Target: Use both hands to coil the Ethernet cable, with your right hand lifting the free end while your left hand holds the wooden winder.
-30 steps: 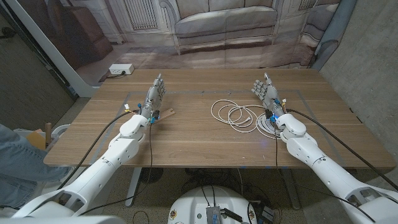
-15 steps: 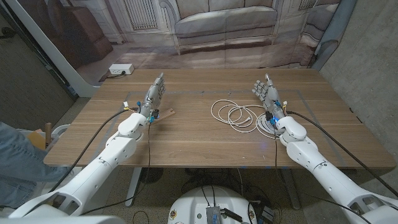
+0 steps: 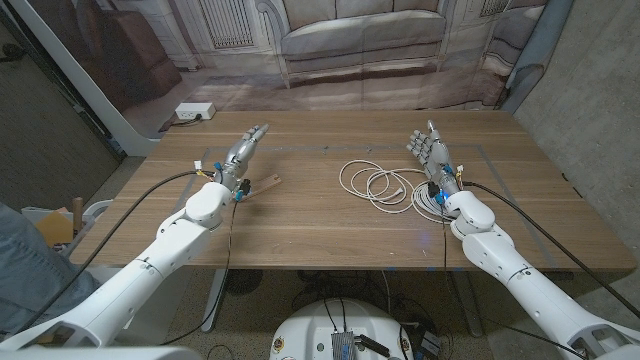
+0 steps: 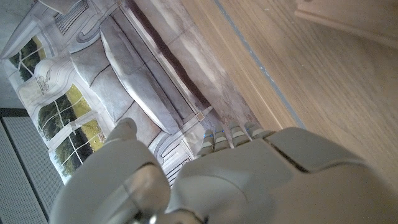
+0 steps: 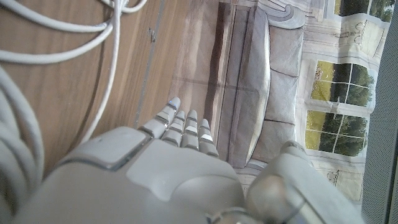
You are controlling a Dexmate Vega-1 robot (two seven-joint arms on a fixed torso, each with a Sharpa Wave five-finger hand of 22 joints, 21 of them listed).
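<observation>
Head view: your left hand hovers over the table with its fingers stretched out together and holding nothing. The winder, a short wooden strip, lies on the table just beside this hand, on the side toward the cable and a little nearer to you than the fingertips. Its long axis slants, the far end pointing toward the cable. The cable lies in loose white loops on the table, well apart from the winder, with a tighter bundle at the end nearest your right hand. That hand stands open, fingers up and slightly apart, empty, just beside the loops on the side away from the winder. Your left hand is clearly nearer the winder, your right nearer the cable. The free end probably lies among the loops; you cannot pick it out for sure.

Left wrist view: the palm side of your left hand, fingers extended, with one edge of the winder in the top right corner.

Right wrist view: your right hand, fingers straight and empty, with cable strands alongside it.
</observation>
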